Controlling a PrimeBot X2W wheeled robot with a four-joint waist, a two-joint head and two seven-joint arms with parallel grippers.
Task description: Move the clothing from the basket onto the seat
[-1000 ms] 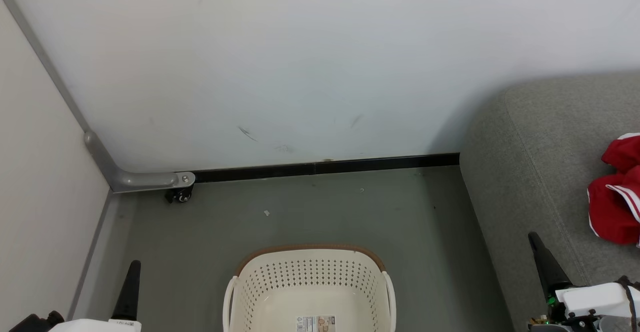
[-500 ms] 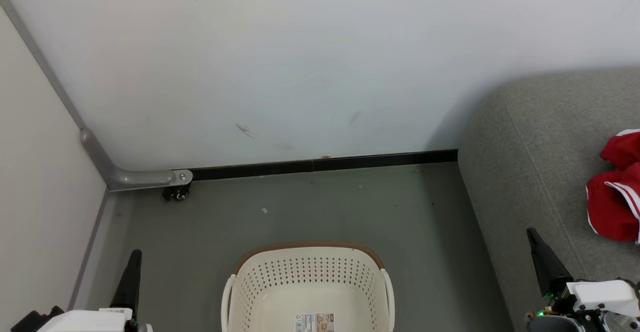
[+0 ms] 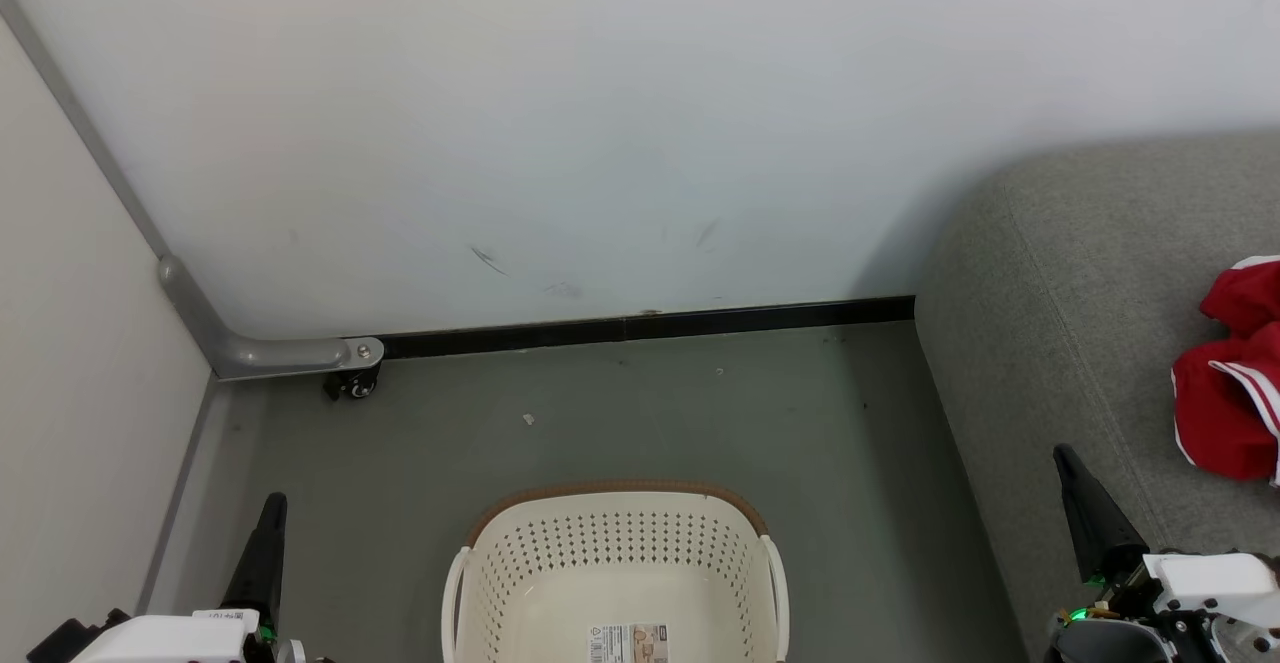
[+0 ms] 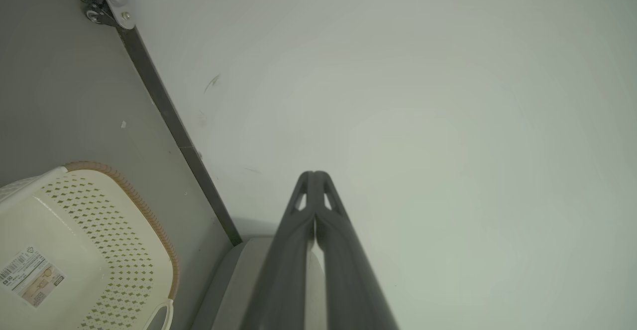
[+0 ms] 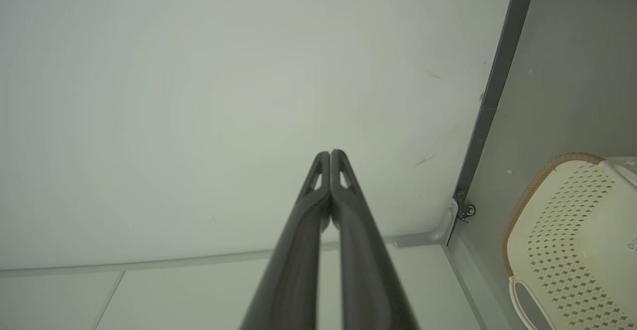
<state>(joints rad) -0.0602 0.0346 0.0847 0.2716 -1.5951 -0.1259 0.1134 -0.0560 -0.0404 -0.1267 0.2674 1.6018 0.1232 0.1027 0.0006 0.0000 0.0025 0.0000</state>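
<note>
The cream basket [image 3: 615, 553] with a brown rim stands on the floor at the bottom middle of the head view, with just a label sticker [image 3: 628, 643] on its bottom. Red clothing [image 3: 1232, 383] with white stripes lies bunched on the grey seat [image 3: 1060, 343] at the right edge. My left gripper [image 3: 272, 505] is shut and empty at the lower left, left of the basket. My right gripper [image 3: 1064, 455] is shut and empty at the lower right, over the seat's front edge. Both wrist views show their fingertips pressed together, left gripper [image 4: 314, 174] and right gripper [image 5: 330, 153], with the basket [image 4: 99, 230] [image 5: 567, 230] off to the side.
A white wall [image 3: 600, 123] with a black baseboard [image 3: 650, 328] closes the space behind the basket. A side panel on a grey bracket with a small caster wheel [image 3: 350, 385] stands at the left. Grey floor [image 3: 620, 413] lies between basket and wall.
The whole head picture has shifted slightly, so the camera moved. Both grippers stay shut and sit a little higher in the view. Basket and clothing keep their places.
</note>
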